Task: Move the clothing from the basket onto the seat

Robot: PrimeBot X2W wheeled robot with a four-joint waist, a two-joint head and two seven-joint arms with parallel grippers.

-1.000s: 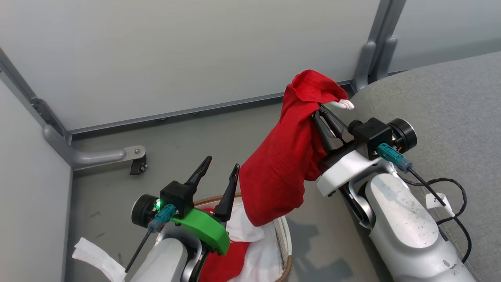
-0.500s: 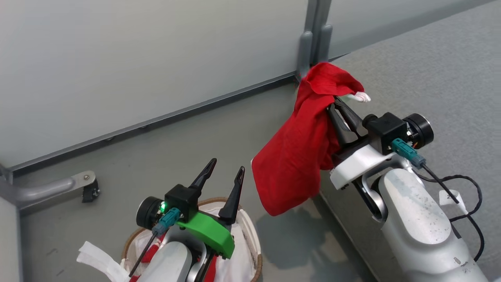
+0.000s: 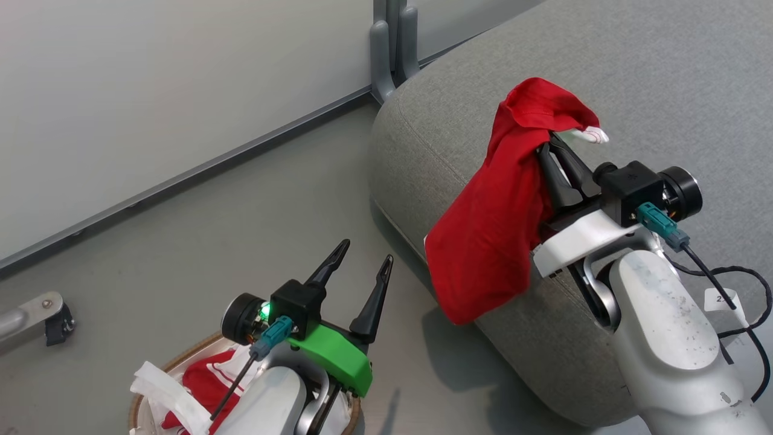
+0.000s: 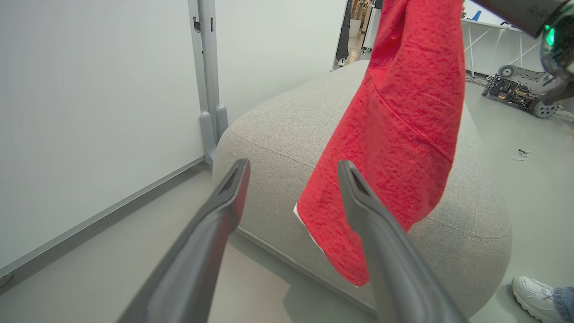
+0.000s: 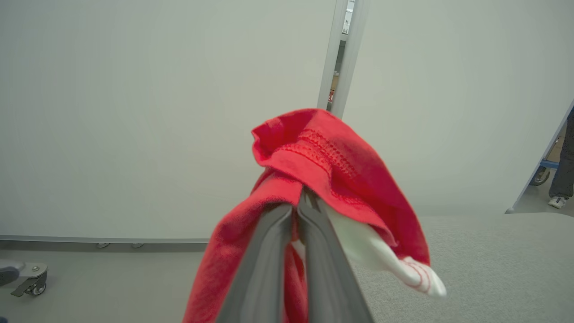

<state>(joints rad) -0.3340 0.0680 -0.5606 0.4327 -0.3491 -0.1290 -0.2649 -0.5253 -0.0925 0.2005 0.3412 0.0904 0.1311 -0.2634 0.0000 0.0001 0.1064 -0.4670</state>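
Head view, our right gripper [image 3: 551, 151] raised over the seat [image 3: 634, 72] corner, clamped on red clothing [image 3: 489, 241] hanging down the side, our left gripper [image 3: 366, 251] spread wide, empty, fingers pointing up above the basket [image 3: 171, 366].

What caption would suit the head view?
Right gripper holds red garment beside seat; open left gripper near basket.

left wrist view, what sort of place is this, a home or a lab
Most likely a robotics lab or test bay: pale partition panels on metal posts, a bare grey floor, and a wheeled machine parked on the floor beyond the grey seat.
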